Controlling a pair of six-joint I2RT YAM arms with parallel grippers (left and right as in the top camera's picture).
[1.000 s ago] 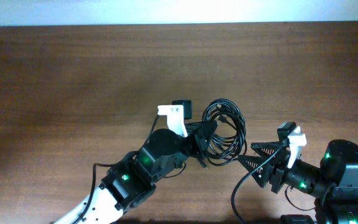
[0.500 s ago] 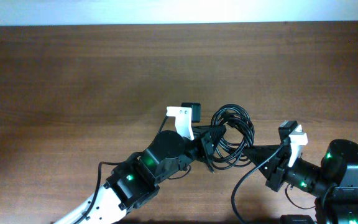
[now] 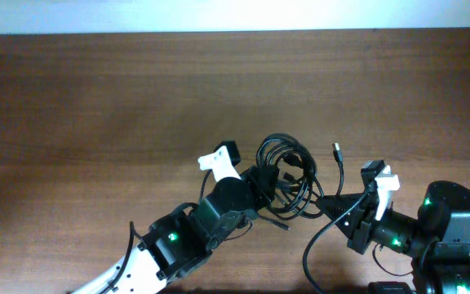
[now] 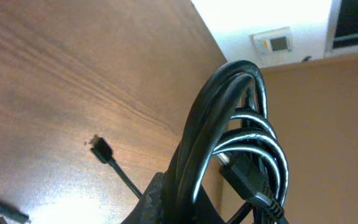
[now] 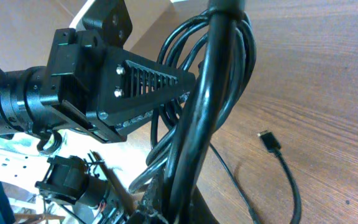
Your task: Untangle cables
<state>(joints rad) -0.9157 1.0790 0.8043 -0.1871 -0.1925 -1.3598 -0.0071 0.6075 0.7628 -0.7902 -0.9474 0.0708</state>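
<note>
The cables (image 3: 287,173) form a black coil of several loops at the table's middle, held up between both grippers. My left gripper (image 3: 265,181) is shut on the coil's left side; in the left wrist view the bundle (image 4: 229,118) rises from between its fingers (image 4: 166,202). My right gripper (image 3: 322,202) is shut on the coil's lower right; the strands (image 5: 213,93) run up out of its jaws (image 5: 173,208), with the left gripper's ribbed finger (image 5: 145,81) beside them. One loose plug end (image 3: 335,149) sticks out at the upper right and shows again as a plug (image 5: 267,139) over the table.
The wooden table (image 3: 96,98) spreads bare to the left and back. A thick black arm cable (image 3: 312,245) loops beside the right arm's base. A white bracket with a black block (image 3: 221,158) sits on the left wrist.
My right gripper, open a second ago, has shut on the coil's lower right. The left gripper has carried the coil slightly left, and a plug end has swung out at the upper right.
</note>
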